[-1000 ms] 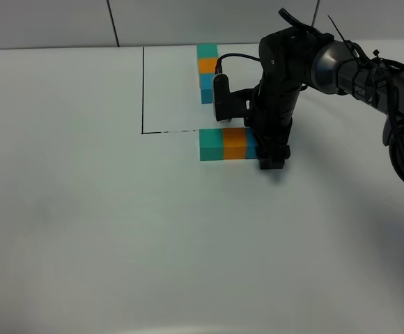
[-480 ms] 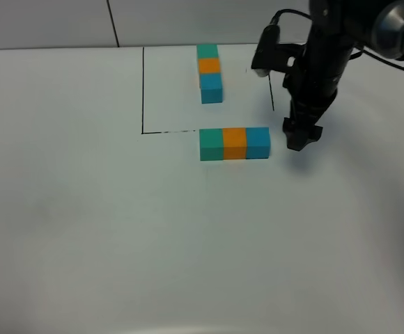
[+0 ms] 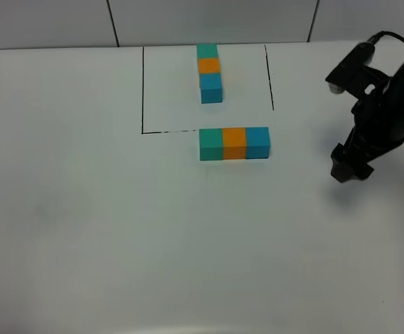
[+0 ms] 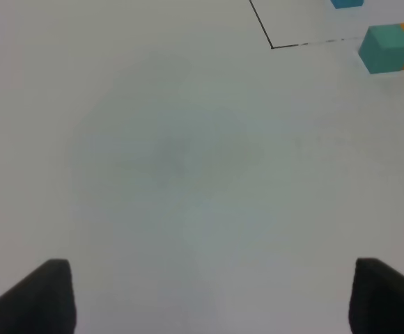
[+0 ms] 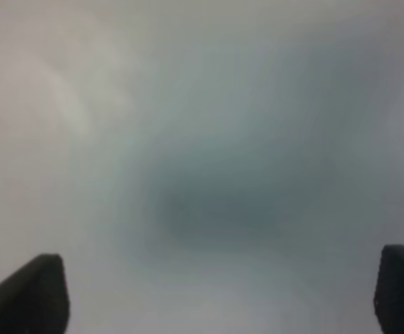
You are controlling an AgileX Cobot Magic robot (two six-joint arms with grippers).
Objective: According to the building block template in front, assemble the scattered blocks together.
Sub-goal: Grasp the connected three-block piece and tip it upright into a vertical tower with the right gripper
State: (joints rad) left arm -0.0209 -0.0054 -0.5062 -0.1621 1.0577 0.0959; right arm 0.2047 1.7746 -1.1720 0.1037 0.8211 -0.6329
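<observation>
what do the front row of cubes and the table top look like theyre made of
Front cube row: probably plastic or painted wood, matte; flat even teal, orange and blue faces, crisp edges, no glare. Table top: smooth white laminate or coated board, near matte; soft shadows only, thin black lines marked on it.

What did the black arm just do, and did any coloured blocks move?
The right tool let go of the blue block at the row's end and pulled away to the right, now open over bare table. The three-block row and the template stayed put.
</observation>
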